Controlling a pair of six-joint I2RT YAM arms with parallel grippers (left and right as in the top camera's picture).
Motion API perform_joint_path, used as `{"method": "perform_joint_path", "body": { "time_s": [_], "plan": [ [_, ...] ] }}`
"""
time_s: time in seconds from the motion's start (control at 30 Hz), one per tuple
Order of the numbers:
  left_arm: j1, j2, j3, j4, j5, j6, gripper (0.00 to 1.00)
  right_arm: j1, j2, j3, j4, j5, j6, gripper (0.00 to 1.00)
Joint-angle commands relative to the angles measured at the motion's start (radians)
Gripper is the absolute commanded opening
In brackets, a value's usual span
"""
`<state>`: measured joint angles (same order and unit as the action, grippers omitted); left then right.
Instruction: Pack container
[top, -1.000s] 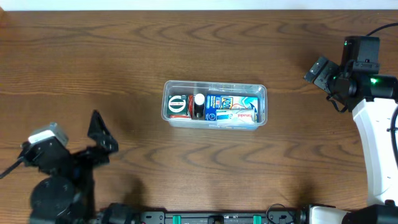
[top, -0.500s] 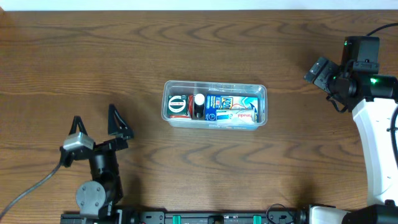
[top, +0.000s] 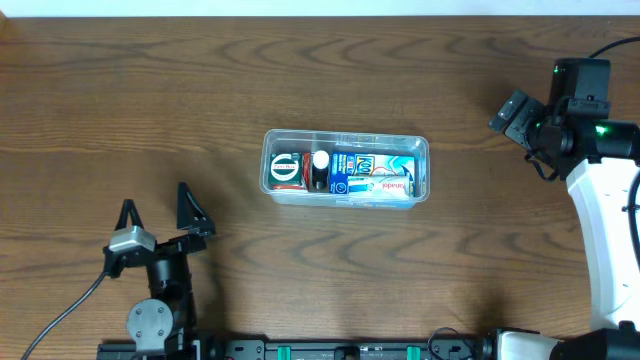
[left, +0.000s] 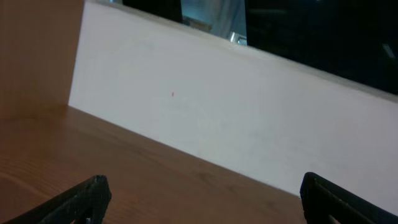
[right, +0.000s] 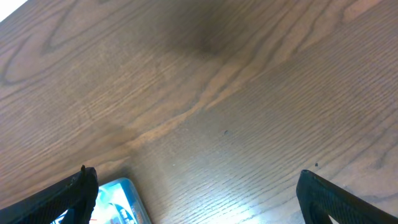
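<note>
The clear container (top: 421, 146) stands at the table's middle in the overhead view. It holds a blue and white box (top: 372, 174), a small dark bottle with a white cap (top: 320, 168) and a red item with a round label (top: 287, 170). A corner of the container shows at the lower left of the right wrist view (right: 121, 199). My left gripper (top: 158, 210) is open and empty at the front left, well apart from the container. My right gripper (top: 508, 115) is open and empty at the far right; its jaws frame bare wood (right: 198, 199). The left jaws (left: 202, 199) are wide apart.
The brown wooden table (top: 320, 60) fills the overhead view. A white wall (left: 236, 118) rises behind the table's edge in the left wrist view. The right arm's white link (top: 605, 240) runs along the right side.
The left arm has come down at the front left and is still moving. The right arm and the container have not moved.
</note>
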<state>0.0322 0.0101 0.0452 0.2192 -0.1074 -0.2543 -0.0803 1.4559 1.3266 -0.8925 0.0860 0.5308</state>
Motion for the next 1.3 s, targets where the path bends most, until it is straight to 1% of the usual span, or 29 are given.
{"method": "perform_joint_path", "body": {
  "time_s": [0.0,0.3,0.43,1.27],
  "plan": [
    [0.005,-0.008,-0.041,-0.047,0.037,0.01,0.98,-0.005,0.003,0.005,0.002,0.007,0.006,0.99],
    [0.005,-0.008,-0.041,-0.293,0.045,0.011,0.98,-0.005,0.003,0.005,0.002,0.007,0.007,0.99],
    [0.005,-0.008,-0.041,-0.292,0.078,0.021,0.98,-0.005,0.003,0.005,0.002,0.007,0.007,0.99],
    [0.005,-0.006,-0.041,-0.291,0.077,0.021,0.98,-0.005,0.003,0.005,0.002,0.007,0.006,0.99]
  ]
}}
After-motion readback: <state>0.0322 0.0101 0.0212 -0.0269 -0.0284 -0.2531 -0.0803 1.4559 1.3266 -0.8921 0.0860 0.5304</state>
